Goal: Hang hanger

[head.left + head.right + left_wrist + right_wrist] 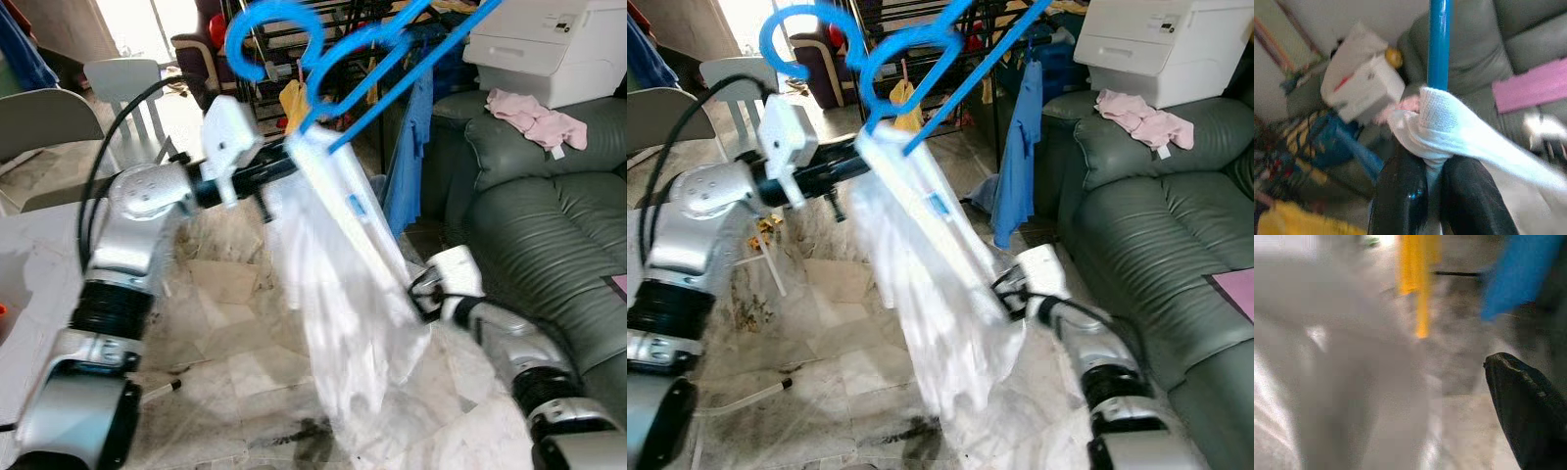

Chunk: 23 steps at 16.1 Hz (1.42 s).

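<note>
We stand in a cluttered living room with a worn tiled floor (225, 362), a dark green sofa (549, 225) on our right and a clothes rack (294, 39) at the back. Our left gripper (1432, 196) is raised in front of us, its two black fingers (1400, 196) closed tight on the blue hanger (323, 59) where the white garment (343, 294) bunches around the bar. The hanger sits tilted up near the top of the head views, its hook curling toward the rack, and the garment hangs down from it in a long, blurred drape between our arms. Our right gripper (423, 290) is lower, just beside the garment's right edge; one black finger (1528, 406) shows in its wrist view, and we cannot tell whether it is open or closed. Beyond, a blue cloth (407, 157) hangs from the rack, a pink cloth (534, 117) lies on the sofa back, and a white printer (554, 44) sits above it.
</note>
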Available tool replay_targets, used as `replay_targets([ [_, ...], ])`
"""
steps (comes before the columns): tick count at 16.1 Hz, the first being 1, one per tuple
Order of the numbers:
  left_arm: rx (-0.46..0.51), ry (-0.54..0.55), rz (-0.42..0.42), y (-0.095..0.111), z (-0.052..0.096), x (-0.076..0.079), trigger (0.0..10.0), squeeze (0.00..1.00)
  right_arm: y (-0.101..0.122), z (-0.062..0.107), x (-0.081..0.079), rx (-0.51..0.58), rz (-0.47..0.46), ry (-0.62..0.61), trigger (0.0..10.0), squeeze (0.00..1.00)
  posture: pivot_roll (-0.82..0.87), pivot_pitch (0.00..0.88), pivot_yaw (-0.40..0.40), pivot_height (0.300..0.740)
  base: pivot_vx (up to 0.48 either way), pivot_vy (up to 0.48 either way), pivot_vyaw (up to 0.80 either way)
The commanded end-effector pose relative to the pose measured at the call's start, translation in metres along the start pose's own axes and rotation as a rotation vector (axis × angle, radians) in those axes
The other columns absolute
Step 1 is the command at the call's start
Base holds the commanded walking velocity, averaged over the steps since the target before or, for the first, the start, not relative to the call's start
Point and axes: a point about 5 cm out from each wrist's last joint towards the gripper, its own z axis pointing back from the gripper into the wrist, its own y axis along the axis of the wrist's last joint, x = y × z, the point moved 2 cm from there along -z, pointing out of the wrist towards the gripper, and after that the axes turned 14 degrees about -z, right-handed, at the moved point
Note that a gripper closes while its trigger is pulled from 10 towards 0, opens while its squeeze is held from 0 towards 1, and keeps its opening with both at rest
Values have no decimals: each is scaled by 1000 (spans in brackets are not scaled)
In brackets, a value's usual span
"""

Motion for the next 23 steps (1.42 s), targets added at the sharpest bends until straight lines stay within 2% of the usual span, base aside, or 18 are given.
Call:
replay_targets([
  [1,-12,111,-42,1,21,-21,0,0,-5,8,21,-17,-31,-99,0,0,-68,0,57,740,0,0,0],
  [2,-61,94,-24,-12,29,-14,0,0,13,12,34,63,-35,-172,0,0,-72,0,61,740,0,0,0],
  [3,-80,79,-25,-16,31,-9,0,0,21,14,38,94,-43,-200,0,0,-75,0,63,740,0,0,0],
  [4,-137,41,-12,-31,41,4,0,0,49,19,50,200,-75,-278,0,0,-80,0,63,740,0,0,0],
  [6,-201,-15,13,-47,51,20,0,0,86,24,56,324,-92,-343,0,0,-83,0,63,740,0,0,0],
  [8,-216,-115,78,-54,57,43,0,0,114,29,59,417,-119,-411,0,0,-82,0,59,740,0,0,0],
  [10,-215,-182,131,-57,61,59,0,0,128,30,58,453,-153,-432,0,0,-82,0,53,740,0,0,0],
  [11,-217,-240,171,-58,64,72,0,0,136,29,54,471,-157,-429,0,0,-82,0,51,740,0,0,0],
  [14,-278,-322,203,-74,72,98,0,0,149,28,48,505,-144,-424,0,0,-81,0,41,740,0,0,0],
  [19,-327,-365,248,-88,75,117,0,0,155,30,47,543,-155,-418,0,0,-95,0,50,740,0,0,0],
  [20,-330,-361,257,-89,75,118,0,0,157,31,47,560,-156,-412,0,0,-99,0,53,740,0,0,0],
  [21,-309,-313,304,-90,71,115,0,0,160,32,45,589,-157,-387,0,0,-99,0,53,740,0,0,0],
  [23,-305,-288,294,-91,68,113,0,0,163,33,44,617,-160,-361,0,0,-102,0,54,740,0,0,0],
])
